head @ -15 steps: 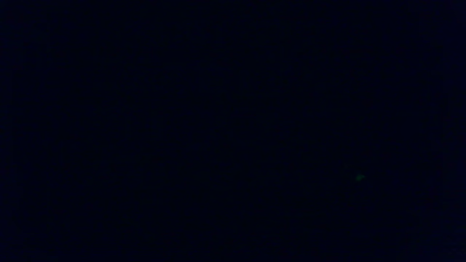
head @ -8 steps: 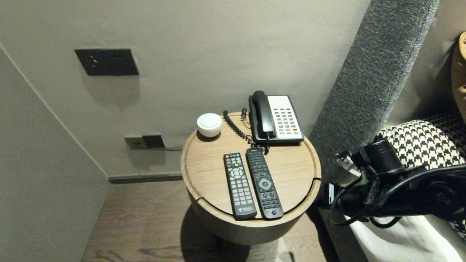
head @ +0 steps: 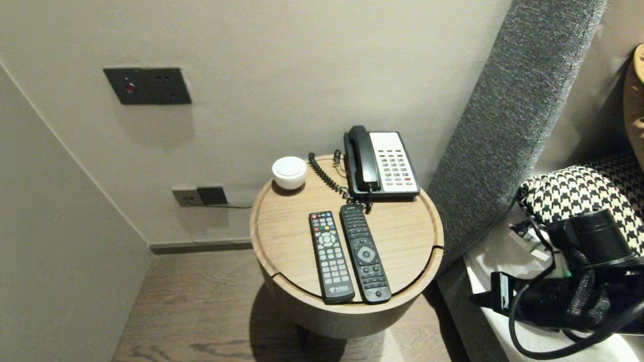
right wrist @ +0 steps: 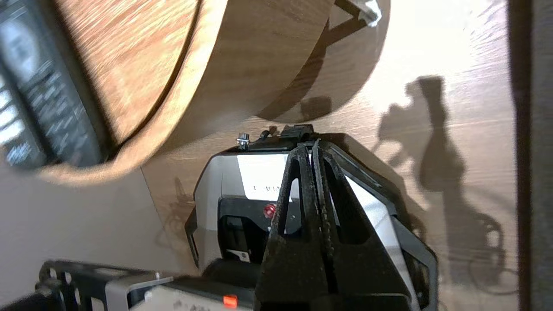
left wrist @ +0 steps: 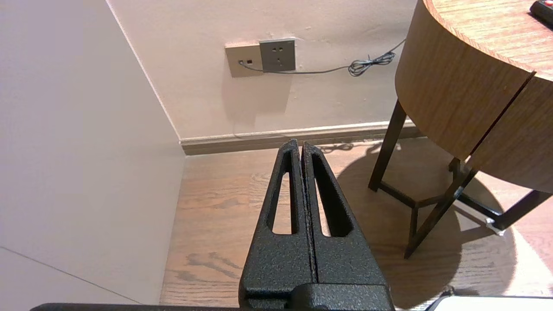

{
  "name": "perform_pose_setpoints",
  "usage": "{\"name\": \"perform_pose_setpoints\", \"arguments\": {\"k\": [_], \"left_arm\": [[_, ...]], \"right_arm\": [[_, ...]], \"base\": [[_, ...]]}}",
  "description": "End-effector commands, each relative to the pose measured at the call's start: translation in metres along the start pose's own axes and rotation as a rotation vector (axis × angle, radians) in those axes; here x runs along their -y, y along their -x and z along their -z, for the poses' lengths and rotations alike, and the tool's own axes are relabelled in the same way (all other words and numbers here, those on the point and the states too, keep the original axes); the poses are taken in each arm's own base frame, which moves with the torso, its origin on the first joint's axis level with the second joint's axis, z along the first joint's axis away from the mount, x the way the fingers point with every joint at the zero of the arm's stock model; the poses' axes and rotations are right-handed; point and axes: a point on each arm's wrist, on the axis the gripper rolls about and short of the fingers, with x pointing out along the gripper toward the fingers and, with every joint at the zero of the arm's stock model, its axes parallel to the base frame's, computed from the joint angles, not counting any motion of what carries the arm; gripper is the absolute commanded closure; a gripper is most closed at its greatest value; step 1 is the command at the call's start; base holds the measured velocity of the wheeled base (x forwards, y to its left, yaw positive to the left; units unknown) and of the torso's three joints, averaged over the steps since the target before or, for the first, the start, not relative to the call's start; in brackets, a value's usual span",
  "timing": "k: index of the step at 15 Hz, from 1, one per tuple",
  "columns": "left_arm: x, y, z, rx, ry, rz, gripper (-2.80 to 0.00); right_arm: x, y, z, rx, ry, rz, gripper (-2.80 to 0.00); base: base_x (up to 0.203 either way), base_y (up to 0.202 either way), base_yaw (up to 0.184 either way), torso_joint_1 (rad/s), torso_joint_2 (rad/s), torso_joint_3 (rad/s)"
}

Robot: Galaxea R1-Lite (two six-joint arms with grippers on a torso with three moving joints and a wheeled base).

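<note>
Wood-grain round table (head: 282, 236), with the remote with coloured buttons (head: 330, 256) and the plain black remote (head: 365, 251) lying side by side, near ends right at the front rim, phone (head: 382, 163) behind them. The right gripper (right wrist: 312, 144) is pinched closed on nothing. It hangs off the table's bed side, pointing at the floor, well apart from both remotes. The left gripper (left wrist: 300, 144) is held up over the open floor left of the table, also clamped on nothing. My take: clear the rim first, spread the fingers, then come straight down, because a sideways nudge could slide a remote off.
</note>
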Motion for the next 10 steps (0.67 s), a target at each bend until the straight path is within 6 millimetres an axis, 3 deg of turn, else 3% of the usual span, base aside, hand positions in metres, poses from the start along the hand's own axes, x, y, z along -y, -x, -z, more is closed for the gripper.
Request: {"name": "perform_pose_setpoints", "arguments": {"k": [1, 5, 10], "left_arm": [[0.0, 0.0, 0.0, 0.002, -0.001, 0.0, 0.0], [0.0, 0.0, 0.0, 0.003, -0.001, -0.001, 0.0], [0.0, 0.0, 0.0, 0.004, -0.001, 0.0, 0.0]], "right_arm": [[-0.002, 0.033, 0.006, 0.082, 0.033, -0.037, 0.0], [0.006, 0.085, 0.04, 0.156, 0.183, -0.048, 0.0], [0.028, 0.118, 0.089, 0.303, 0.304, -0.018, 0.0]], "base": [[0.0, 0.0, 0.0, 0.0, 0.0, 0.0], [0.0, 0.0, 0.0, 0.0, 0.0, 0.0], [0.0, 0.0, 0.0, 0.0, 0.0, 0.0]]}}
